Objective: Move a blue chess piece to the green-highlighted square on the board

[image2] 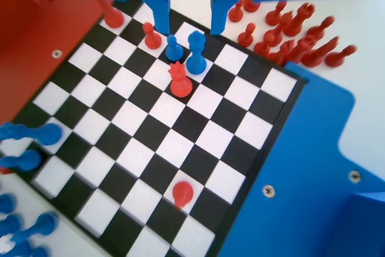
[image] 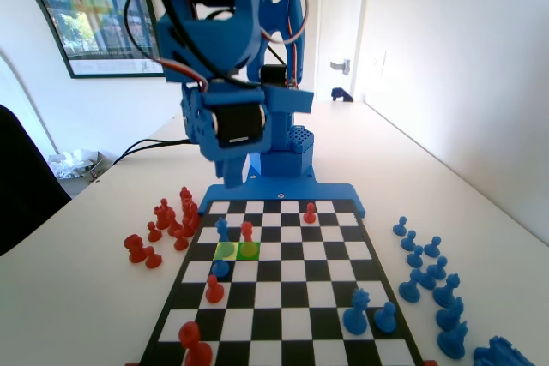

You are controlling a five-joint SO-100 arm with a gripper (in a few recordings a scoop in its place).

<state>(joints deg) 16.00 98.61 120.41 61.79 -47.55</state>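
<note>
The slim blue chess piece stands upright on the left part of the board, at the far edge of the paler yellow-green square. The green-highlighted square lies right beside it and has a red crowned piece on it. My gripper hangs open above the board's far rows. Nothing is between its jaws. In the wrist view the slim blue piece sits just below the gap between the jaws.
A squat blue pawn and a red pawn stand close by on the same side. Two larger blue pieces stand near right. Spare red pieces lie left of the board, spare blue ones right.
</note>
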